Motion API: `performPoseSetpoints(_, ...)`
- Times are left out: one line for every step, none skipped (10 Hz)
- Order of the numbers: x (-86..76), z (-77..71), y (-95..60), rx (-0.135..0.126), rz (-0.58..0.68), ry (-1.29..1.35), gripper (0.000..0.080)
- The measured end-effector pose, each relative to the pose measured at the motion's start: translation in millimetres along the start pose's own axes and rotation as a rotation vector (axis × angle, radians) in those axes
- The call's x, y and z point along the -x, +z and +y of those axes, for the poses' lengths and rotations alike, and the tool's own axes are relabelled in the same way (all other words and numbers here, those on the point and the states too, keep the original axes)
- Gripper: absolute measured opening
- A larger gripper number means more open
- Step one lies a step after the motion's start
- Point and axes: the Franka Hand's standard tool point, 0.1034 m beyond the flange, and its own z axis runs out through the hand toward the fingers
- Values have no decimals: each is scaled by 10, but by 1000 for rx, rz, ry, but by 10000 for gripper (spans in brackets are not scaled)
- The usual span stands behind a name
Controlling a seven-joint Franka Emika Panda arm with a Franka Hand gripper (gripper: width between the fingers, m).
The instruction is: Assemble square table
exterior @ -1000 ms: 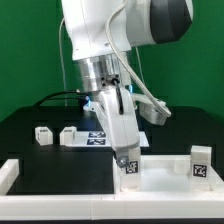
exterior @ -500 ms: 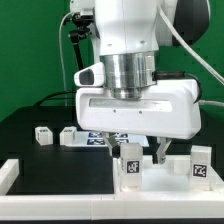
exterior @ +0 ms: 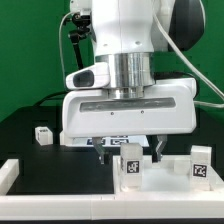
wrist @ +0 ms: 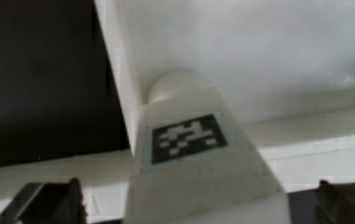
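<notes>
A short white leg (exterior: pixel 128 166) with a black-white tag stands upright on the white square slab (exterior: pixel 165 178) at the front. My gripper (exterior: pixel 130 152) hangs right over it. The fingers (exterior: pixel 157 150) are spread wide, one on each side of the leg and apart from it. In the wrist view the tagged leg (wrist: pixel 195 140) rises between the two dark fingertips (wrist: pixel 49 205), with gaps on both sides; the gripper (wrist: pixel 195 206) is open there too. A second tagged leg (exterior: pixel 201 162) stands on the slab at the exterior view's right. A third leg (exterior: pixel 43 134) lies on the black table at the left.
A long white L-shaped rail (exterior: pixel 12 174) runs along the front left edge. The marker board (exterior: pixel 112 143) shows in part behind the fingers. A green wall stands at the back. The wide gripper body hides the middle of the table.
The gripper has turned broadside to the camera and shifted a little to the exterior view's right over the leg. It now hides a leg that lay at the left. The leg itself has not moved.
</notes>
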Motion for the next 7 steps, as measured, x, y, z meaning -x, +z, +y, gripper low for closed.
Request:
performPoseSetpoints(0, 3, 2, 0, 0, -1, 556)
performPoseSetpoints(2, -2, 5, -2, -1, 30, 421)
performPoseSetpoints(5, -12, 8, -7, -1, 116, 421)
performPoseSetpoints(4, -6, 8, -7, -1, 168, 290)
performPoseSetpoints(0, -4, 7, -10, -1, 249, 291)
performPoseSetpoints(-8, 2, 2, -6, -4, 369, 291)
performPoseSetpoints(-14, 11, 5, -6, -16, 547, 291)
